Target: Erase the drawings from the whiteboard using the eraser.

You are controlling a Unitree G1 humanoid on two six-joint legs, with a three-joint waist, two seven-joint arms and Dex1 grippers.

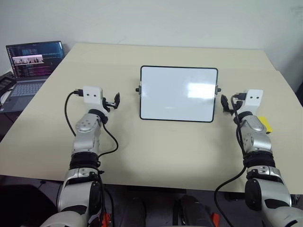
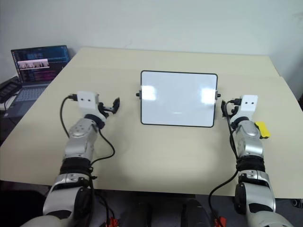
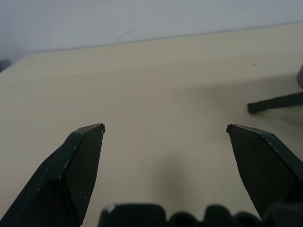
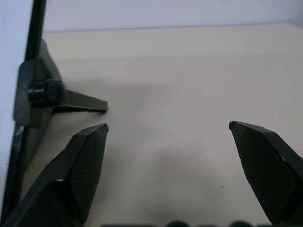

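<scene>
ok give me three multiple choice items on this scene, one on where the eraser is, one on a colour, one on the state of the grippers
1. Where is the eraser?
A. on the whiteboard
B. on the table beside the right arm
C. on the laptop

2. What colour is the whiteboard's frame?
A. black
B. red
C. yellow

3. How do the two grippers stand?
A. both open and empty
B. both shut on the eraser
C. left shut, right open

Answers:
1 B: the yellow block lies on the table next to the right forearm, away from the board.
2 A: a thin black edge runs round the white surface.
3 A: the left gripper and the right gripper each show two fingers spread wide with only bare table between them.
</scene>
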